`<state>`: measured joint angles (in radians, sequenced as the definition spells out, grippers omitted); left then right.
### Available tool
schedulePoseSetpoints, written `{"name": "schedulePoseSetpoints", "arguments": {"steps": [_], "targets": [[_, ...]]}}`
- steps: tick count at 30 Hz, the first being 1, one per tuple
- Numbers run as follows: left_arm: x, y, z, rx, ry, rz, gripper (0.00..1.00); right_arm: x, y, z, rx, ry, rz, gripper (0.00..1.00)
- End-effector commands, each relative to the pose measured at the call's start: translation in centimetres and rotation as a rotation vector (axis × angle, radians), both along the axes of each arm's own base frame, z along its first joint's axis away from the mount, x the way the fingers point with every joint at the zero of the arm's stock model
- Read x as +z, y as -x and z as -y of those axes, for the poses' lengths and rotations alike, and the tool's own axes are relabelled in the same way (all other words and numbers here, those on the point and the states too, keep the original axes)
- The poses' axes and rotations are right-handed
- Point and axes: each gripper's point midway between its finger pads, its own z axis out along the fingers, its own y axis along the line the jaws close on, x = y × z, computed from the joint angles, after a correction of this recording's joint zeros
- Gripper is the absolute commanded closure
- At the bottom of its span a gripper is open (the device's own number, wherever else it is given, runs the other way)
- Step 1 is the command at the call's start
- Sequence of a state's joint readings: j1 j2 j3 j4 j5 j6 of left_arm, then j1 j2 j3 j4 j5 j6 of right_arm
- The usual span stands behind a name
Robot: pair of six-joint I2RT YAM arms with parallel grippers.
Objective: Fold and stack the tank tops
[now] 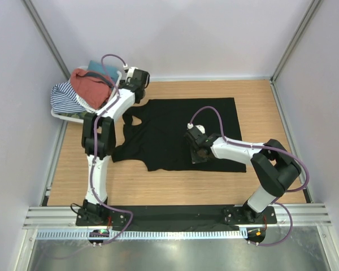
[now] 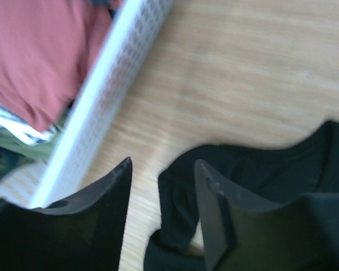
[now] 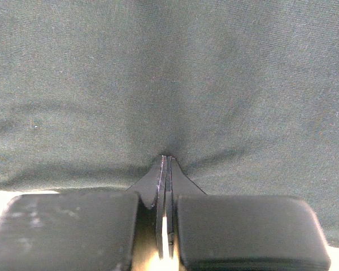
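Closest to the lens is the right gripper (image 3: 166, 161), and its wrist cam is practically buried in fabric. Its jaws are pressed fully together and the black tank top (image 3: 169, 68) puckers in toward the tips, so I'd say it has a pinch of that cloth. From overhead, that pinch sits around mid-body, close to the near edge of the garment.

The left gripper (image 2: 163, 164) is a different story: its fingers stand apart with nothing between them. It hangs just over a shoulder strap of the black top, right beside the white basket (image 2: 113, 73).

Progress-wise, I'd call this barely started. The black top lies spread out on the table (image 1: 260, 113), straps pointing toward the left arm's side and hem toward the right. I can't see a single fold in it, though the nearer strap end looks a bit bunched.

The rust-red tank top (image 1: 90, 84) is sitting on the heap in the basket at the far left corner, with a striped cloth (image 1: 65, 96) and something olive (image 2: 17, 147) under it. So nothing is folded or stacked, and both tops are left to do.

As for labels, brands or writing, I can't make out any text anywhere, not on the clothes, the basket or the arms.
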<state>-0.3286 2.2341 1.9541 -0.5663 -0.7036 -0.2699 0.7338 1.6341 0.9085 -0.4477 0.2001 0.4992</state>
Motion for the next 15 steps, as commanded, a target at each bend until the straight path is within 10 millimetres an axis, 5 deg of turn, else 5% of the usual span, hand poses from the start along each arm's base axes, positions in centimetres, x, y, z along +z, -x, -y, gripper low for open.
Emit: {"name": "schedulePoseSetpoints", "arguments": {"steps": [1, 8, 15], "targets": [[0.7, 1.3, 0.8, -0.014, 0.160, 0.010, 0.49, -1.4, 1.3, 0.3, 0.006, 0.018, -0.039, 0.99], [-2.7, 5.3, 3.2, -0.064, 0.351, -0.115, 0.47, -1.5, 1.5, 0.5, 0.006, 0.021, -0.041, 0.99], [-5.9, 7.8, 2.7, -0.027, 0.376, -0.202, 0.48, -1.5, 1.5, 0.5, 0.005, 0.019, -0.040, 0.99]]}}
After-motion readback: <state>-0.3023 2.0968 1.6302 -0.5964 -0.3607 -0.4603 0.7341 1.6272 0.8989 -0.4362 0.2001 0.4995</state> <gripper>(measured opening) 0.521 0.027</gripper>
